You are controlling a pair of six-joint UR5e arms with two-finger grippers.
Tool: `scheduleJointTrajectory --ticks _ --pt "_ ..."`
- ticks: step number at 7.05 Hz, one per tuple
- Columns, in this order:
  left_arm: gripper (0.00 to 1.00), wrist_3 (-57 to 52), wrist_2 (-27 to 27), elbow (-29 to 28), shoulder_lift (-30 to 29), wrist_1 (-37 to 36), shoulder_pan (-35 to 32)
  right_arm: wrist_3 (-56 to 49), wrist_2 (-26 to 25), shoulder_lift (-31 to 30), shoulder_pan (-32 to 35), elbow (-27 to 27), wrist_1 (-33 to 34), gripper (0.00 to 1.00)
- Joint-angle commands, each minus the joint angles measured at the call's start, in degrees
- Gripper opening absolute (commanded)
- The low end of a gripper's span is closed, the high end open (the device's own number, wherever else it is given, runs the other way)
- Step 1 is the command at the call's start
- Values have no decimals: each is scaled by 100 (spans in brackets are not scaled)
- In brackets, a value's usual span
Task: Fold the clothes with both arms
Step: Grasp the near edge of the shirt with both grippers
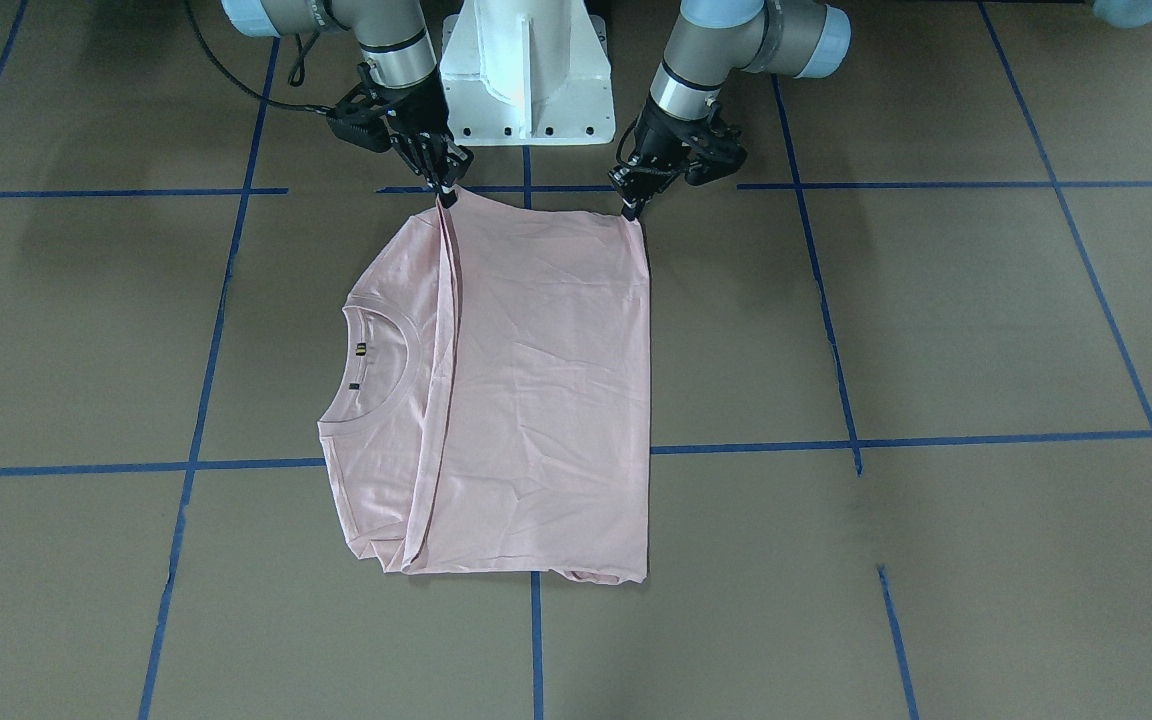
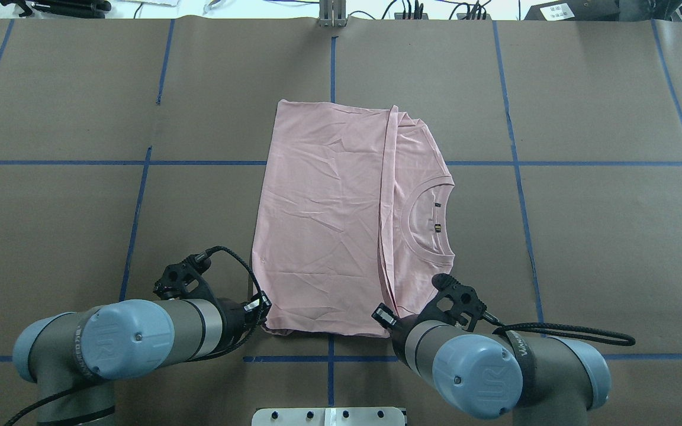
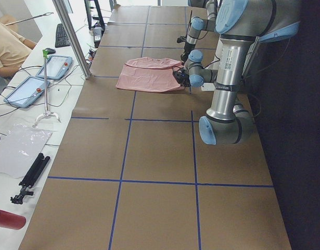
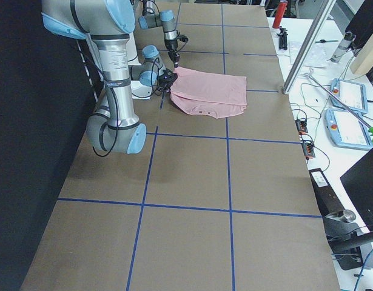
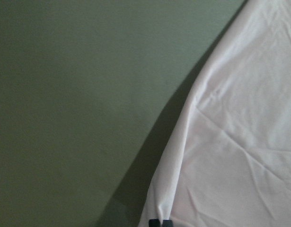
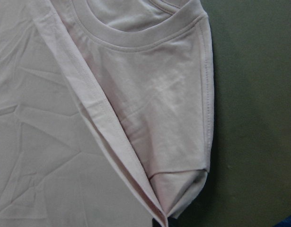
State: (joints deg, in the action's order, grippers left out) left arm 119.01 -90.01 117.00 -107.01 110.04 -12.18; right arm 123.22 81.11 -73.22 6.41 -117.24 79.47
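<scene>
The pale pink T-shirt lies folded on the brown table, its lower part laid over the body up to the ribbed collar; the print is hidden. My left gripper is shut on the shirt's near corner on the hem side. At the near corner beside the collar, my right gripper pinches the stacked fold edge. Both corners look slightly lifted. In the left wrist view the cloth runs into the fingertips at the bottom edge. The right wrist view shows the fold edge and sleeve.
The white pedestal base stands just behind the grippers. Blue tape lines grid the table. A side bench along the far edge holds tablets, a keyboard and cables, and a person's sleeve shows there.
</scene>
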Motion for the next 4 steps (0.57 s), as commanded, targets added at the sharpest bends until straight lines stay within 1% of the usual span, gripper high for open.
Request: scheduleJointTrajectory --ticks 1,2,3,4 --pt "0 997 18 1372 -74 -1339 538 9 1 -805 -272 -1181 7 0" --pt "0 1062 19 1517 -310 -1493 506 -34 1 -739 -72 -1361 8 0" --pt "0 1002 19 1292 -347 -1495 236 -78 210 -651 374 -1250 8 0" --pt "0 958 27 942 -608 -1469 -254 -226 952 -67 1135 -692 16 0"
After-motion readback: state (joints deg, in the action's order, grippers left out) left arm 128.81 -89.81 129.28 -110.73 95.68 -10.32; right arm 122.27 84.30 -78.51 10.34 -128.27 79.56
